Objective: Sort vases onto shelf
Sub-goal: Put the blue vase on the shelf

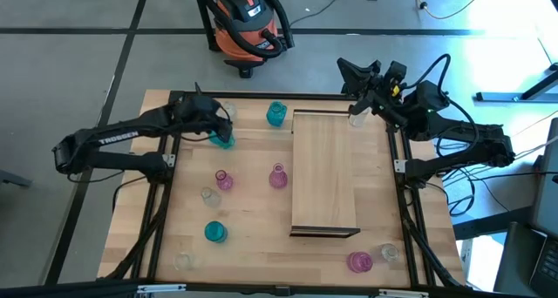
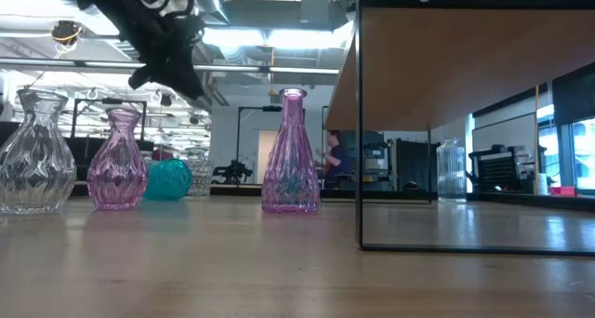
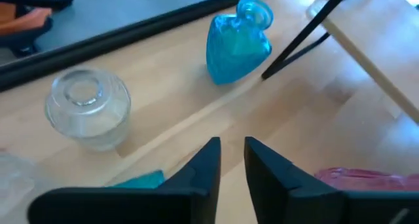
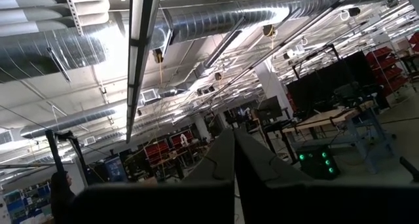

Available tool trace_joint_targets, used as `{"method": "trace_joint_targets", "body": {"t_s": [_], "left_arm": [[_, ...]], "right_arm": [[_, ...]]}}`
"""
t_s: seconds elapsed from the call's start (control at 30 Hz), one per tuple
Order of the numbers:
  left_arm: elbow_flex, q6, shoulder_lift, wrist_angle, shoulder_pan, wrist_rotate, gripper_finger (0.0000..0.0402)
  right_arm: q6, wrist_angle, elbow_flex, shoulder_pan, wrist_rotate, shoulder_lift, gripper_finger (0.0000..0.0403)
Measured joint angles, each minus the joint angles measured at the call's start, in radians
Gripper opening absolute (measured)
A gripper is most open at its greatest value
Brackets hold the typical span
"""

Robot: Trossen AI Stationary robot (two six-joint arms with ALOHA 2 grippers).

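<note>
Overhead, the left gripper [image 1: 220, 128] hangs nearly closed, empty, beside a teal vase [image 1: 223, 140].

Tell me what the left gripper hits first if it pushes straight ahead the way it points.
Probably bare tabletop first: the left gripper points down at it, between the clear vase and the teal vase. Depth is uncertain.

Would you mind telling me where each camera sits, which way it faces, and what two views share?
High: above the table, looking straight down; both arms show, left gripper near a teal vase, beside the shelf.
Low: at tabletop height, looking level into the room; one arm hangs at the top.
Left wrist: looks down past its fingers at the tabletop.
Right wrist: tilted up at the ceiling, fingers together.
Shared: the second teal vase, high and left wrist.
</note>
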Motion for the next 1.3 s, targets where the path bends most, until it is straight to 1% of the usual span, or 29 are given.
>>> {"method": "trace_joint_targets", "body": {"t_s": [0.07,0.13,0.27,0.4,0.47,0.57,0.63,0.7,0.77,0.83,0.87,1.1,1.23,1.3], "left_arm": [[0.003,0.009,0.000,-0.049,0.001,0.000,0.0049],[0.004,0.041,0.000,-0.091,0.002,0.024,0.0048],[0.004,0.128,0.000,-0.150,0.001,0.048,0.0065],[0.004,0.174,0.000,-0.164,0.033,-0.014,0.0110],[0.004,0.160,0.000,-0.181,0.076,-0.035,0.0142],[0.004,0.124,0.000,-0.231,0.165,-0.026,0.0196],[0.004,0.124,0.004,-0.241,0.228,0.024,0.0230],[0.004,0.153,0.013,-0.240,0.281,0.123,0.0259],[0.004,0.193,0.032,-0.241,0.307,0.241,0.0278],[0.004,0.226,0.058,-0.252,0.303,0.324,0.0285],[0.004,0.231,0.075,-0.254,0.291,0.341,0.0285],[0.004,0.160,0.199,-0.239,0.198,0.347,0.0276],[0.004,0.148,0.238,-0.218,0.175,0.361,0.0285],[0.004,0.176,0.244,-0.219,0.169,0.366,0.0293]], "right_arm": [[0.000,0.000,0.000,0.000,0.000,0.000,0.0001],[0.000,-0.001,0.000,0.000,0.000,0.000,0.0001],[0.000,-0.002,0.000,0.000,0.000,0.000,0.0001],[-0.001,-0.007,0.000,0.000,0.000,0.000,0.0001],[-0.001,-0.007,0.000,0.000,0.000,0.000,0.0001],[0.000,-0.008,0.000,0.000,-0.026,0.000,0.0001],[0.000,-0.008,0.000,0.000,-0.050,0.000,0.0001],[0.000,-0.009,0.000,0.001,-0.053,0.000,0.0001],[0.000,-0.008,0.000,0.001,-0.053,0.000,0.0001],[0.000,-0.009,0.000,0.000,-0.053,0.000,0.0001],[0.000,-0.008,0.000,0.000,-0.053,0.000,0.0001],[0.000,-0.008,0.000,0.000,-0.067,0.000,0.0001],[0.001,-0.008,0.000,0.000,-0.079,0.000,0.0001],[0.001,-0.008,0.000,0.000,-0.079,0.000,0.0001]]}}
